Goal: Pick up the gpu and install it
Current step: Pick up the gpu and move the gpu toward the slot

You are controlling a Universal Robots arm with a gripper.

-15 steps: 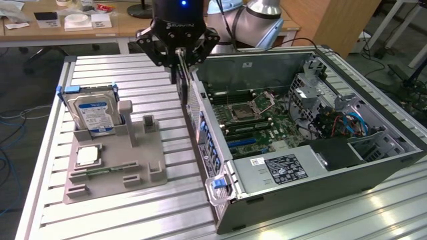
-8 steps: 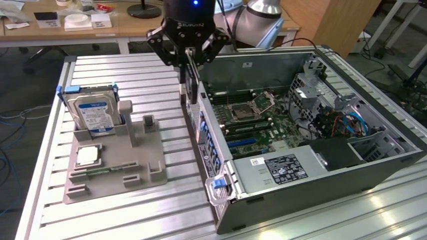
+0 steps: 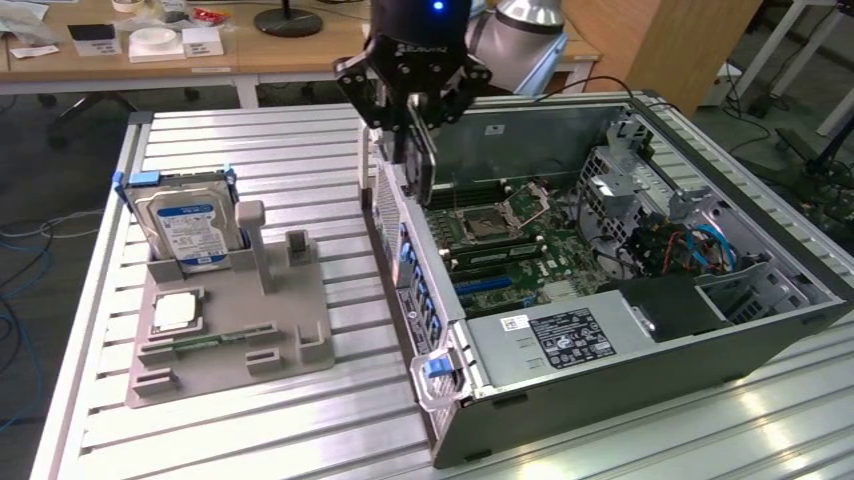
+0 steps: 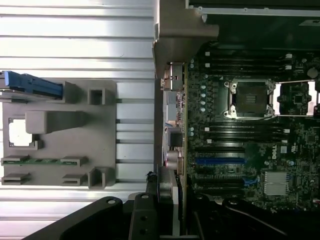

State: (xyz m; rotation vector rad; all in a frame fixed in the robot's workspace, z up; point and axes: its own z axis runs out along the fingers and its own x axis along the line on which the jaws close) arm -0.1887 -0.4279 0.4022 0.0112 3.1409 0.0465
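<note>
My gripper [image 3: 416, 122] hangs over the rear wall of the open computer case [image 3: 747, 340], shut on the gpu [image 3: 422, 170]. The gpu is a thin dark card, held edge-on and hanging straight down from the fingers. Its lower end is above the motherboard [image 3: 514, 235], close to the case's rear panel. In the wrist view the gpu [image 4: 167, 187] runs out from between the fingers of the gripper [image 4: 170, 207], next to the rear edge of the motherboard [image 4: 250, 150] and near a blue expansion slot [image 4: 220, 161].
A grey fixture [image 3: 287, 330] on the slatted table holds an upright hard drive [image 3: 187, 225], a CPU chip [image 3: 176, 312] and a memory stick [image 3: 200, 345]. A power supply [image 3: 561, 340] and drive cage [image 3: 641, 170] sit inside the case. Desks stand behind.
</note>
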